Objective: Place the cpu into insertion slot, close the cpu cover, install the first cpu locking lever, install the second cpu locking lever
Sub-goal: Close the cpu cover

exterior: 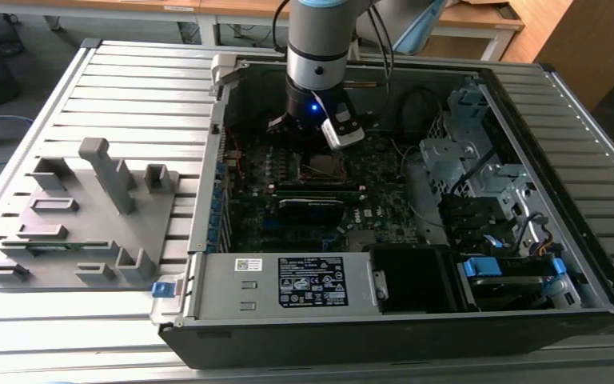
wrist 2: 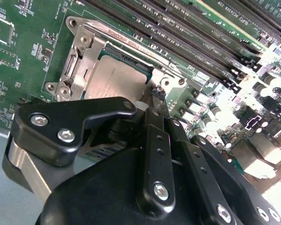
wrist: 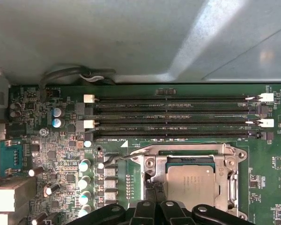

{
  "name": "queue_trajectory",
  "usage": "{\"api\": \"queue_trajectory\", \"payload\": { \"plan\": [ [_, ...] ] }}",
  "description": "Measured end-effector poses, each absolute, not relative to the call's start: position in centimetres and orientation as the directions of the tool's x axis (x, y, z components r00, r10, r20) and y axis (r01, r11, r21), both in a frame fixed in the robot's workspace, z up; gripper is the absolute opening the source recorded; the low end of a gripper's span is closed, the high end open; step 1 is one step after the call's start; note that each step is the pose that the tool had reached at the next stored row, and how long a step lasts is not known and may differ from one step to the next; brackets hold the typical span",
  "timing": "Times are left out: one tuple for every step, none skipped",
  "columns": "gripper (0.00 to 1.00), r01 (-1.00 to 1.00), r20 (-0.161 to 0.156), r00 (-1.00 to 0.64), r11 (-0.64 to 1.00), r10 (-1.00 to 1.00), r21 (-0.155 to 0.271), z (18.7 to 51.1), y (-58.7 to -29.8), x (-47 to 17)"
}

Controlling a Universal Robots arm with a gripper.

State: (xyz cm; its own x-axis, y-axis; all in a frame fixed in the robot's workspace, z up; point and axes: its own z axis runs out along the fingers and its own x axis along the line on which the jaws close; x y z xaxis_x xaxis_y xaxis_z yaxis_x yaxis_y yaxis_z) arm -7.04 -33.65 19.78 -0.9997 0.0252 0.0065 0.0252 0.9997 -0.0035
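Cpu (wrist: 191,186) framed by cpu cover (wrist: 230,183) — pincer (wrist 2: 155,97) seemingly at its edge.

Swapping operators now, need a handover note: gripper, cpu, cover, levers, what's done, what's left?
Gripper: tip at the edge of the cpu cover.
Cpu: seated in the insertion slot, with the cover lying down over it.
Done: cpu placed and cover closed, as far as it looks.
Left: both locking levers. A thin wire lever lies beside the slot; I can't confirm whether it is latched.
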Motion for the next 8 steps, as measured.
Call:
{"api": "queue_trajectory", "payload": {
  "plan": [
    [0.11,0.025,0.006,-1.000,1.000,0.025,-0.003,19.77,-33.65,-7.04],
    [0.11,0.025,0.006,-1.000,1.000,0.025,-0.003,19.76,-33.64,-7.04],
    [0.11,0.025,0.006,-1.000,1.000,0.025,-0.003,19.73,-33.63,-7.03],
    [0.11,0.025,0.006,-1.000,1.000,0.025,-0.003,19.72,-33.63,-7.04],
    [0.11,0.025,0.006,-1.000,1.000,0.025,-0.003,19.68,-33.64,-7.05],
    [0.11,0.025,0.006,-1.000,1.000,0.025,-0.003,19.63,-33.64,-7.07],
    [0.11,0.025,0.006,-1.000,1.000,0.025,-0.003,19.60,-33.65,-7.08],
    [0.11,0.025,0.006,-1.000,1.000,0.025,-0.003,19.60,-33.65,-7.07]
  ]
}}
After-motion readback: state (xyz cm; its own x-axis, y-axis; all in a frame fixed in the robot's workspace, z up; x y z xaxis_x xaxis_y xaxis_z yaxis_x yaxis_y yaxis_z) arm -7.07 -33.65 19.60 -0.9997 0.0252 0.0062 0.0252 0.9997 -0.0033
